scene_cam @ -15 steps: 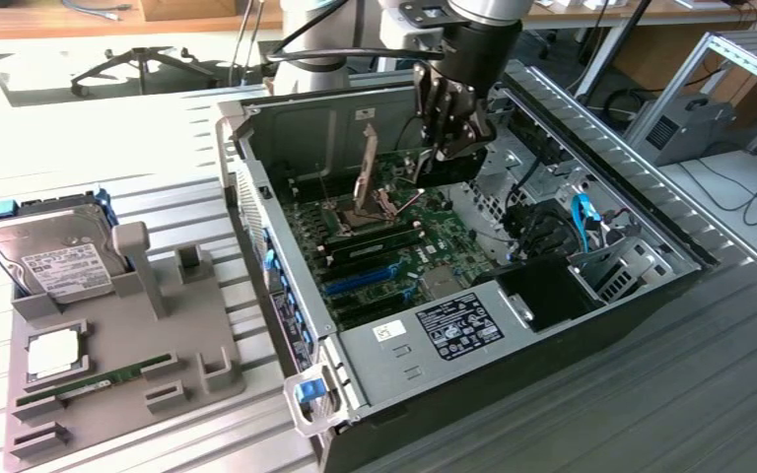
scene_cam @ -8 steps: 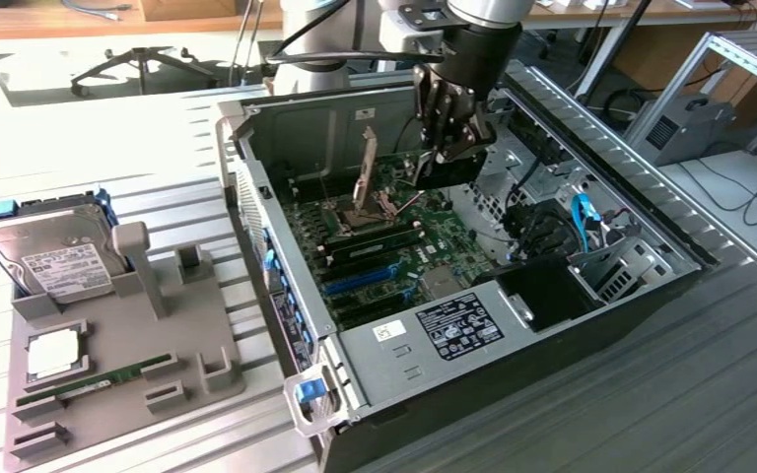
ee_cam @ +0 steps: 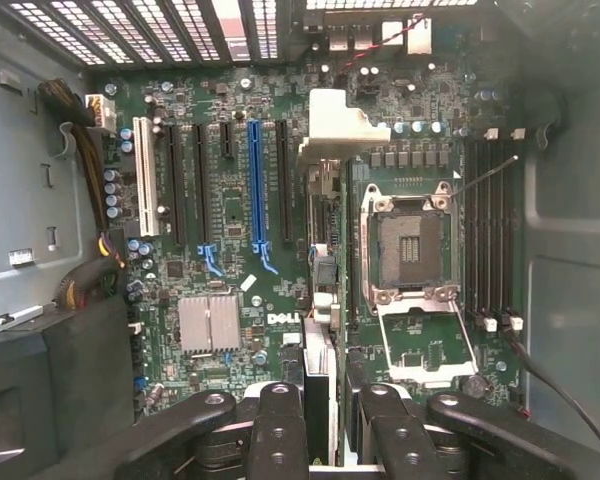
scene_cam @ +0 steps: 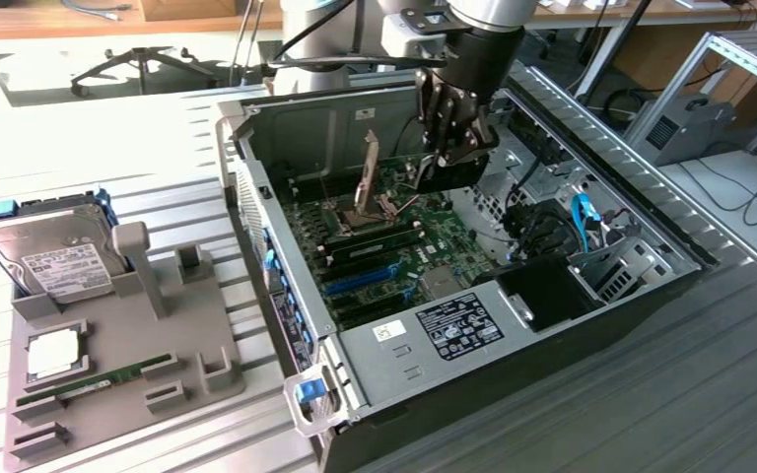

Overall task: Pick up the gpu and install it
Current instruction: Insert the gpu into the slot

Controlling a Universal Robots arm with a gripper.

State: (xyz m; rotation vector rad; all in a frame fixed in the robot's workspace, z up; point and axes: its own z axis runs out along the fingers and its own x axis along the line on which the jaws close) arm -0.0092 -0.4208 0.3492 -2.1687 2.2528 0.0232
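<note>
The gripper (scene_cam: 457, 148) hangs inside the open computer case (scene_cam: 273, 296), jaws closed partway on the gpu (ee_cam: 320, 345), which stands on edge above the green board (ee_cam: 230, 215). If it meets the slots (ee_cam: 255, 180) tilted, it could jam or bend.

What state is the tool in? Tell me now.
Tool: closed, holding the gpu edge-on.
</note>
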